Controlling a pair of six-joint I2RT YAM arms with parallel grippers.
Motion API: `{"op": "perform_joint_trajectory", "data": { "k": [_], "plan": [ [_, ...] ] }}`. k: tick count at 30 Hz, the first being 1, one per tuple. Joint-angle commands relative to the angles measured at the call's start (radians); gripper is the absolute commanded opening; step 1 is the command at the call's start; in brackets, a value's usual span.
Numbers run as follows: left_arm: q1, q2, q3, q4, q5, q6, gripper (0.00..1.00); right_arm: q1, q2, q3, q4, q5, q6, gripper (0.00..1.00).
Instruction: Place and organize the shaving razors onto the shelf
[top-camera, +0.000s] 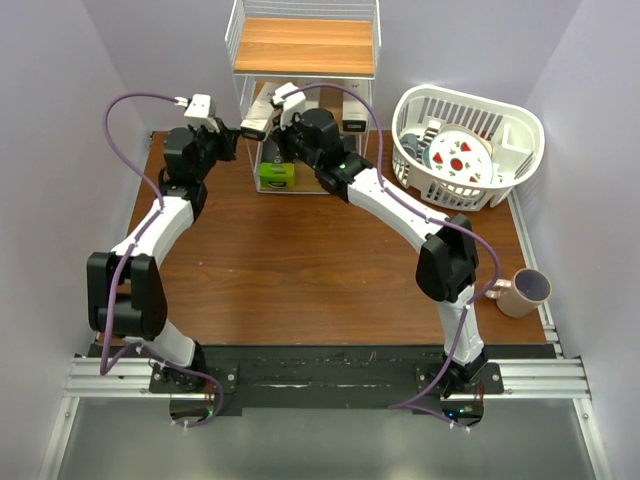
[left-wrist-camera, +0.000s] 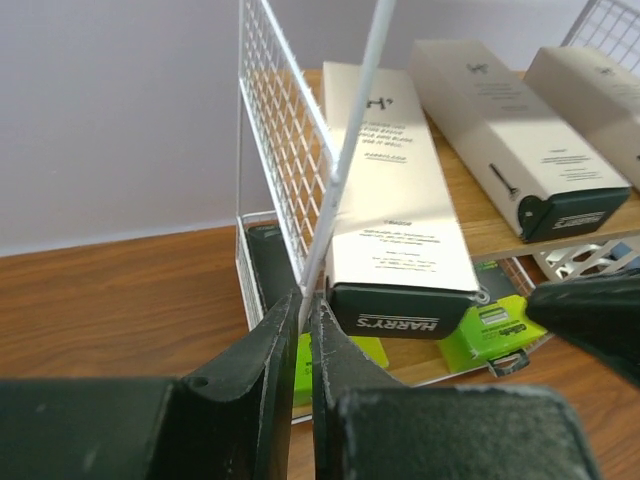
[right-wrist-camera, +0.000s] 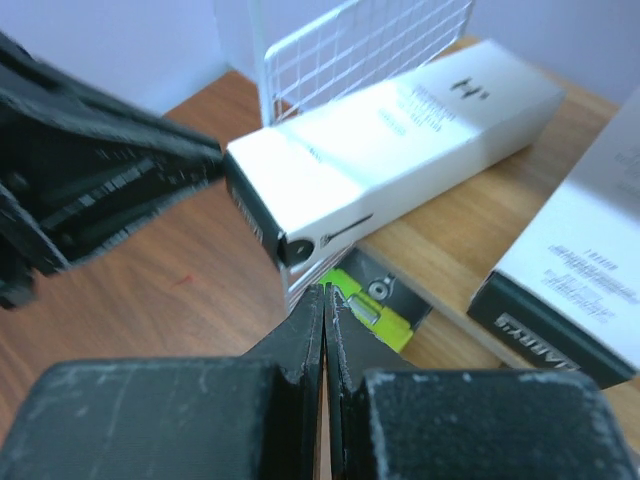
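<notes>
The left tool (left-wrist-camera: 307, 300) is clamped on the front wire post of the shelf (left-wrist-camera: 275, 150); a white Harry's razor carton (left-wrist-camera: 395, 200) lies on the wooden tier just right of its tips. The right tool (right-wrist-camera: 323, 295) is closed and empty, tips just below that carton's dark end, a lime-green-ended pack (right-wrist-camera: 375, 305) directly beyond.
</notes>
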Motion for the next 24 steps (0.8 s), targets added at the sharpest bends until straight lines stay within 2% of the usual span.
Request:
{"op": "perform_joint_trajectory", "data": {
  "k": [1, 10, 24],
  "plan": [
    [0.004, 0.041, 0.061, 0.029, -0.030, 0.023, 0.15, 0.004, 0.021, 0.066, 0.083, 0.066, -0.034, 0.00],
    [0.002, 0.102, 0.118, 0.034, 0.003, -0.001, 0.16, 0.011, 0.088, 0.118, 0.107, 0.121, -0.069, 0.01],
    [-0.006, 0.088, 0.116, 0.035, 0.085, -0.063, 0.16, 0.014, 0.185, 0.233, 0.146, 0.160, -0.078, 0.06]
  ]
}}
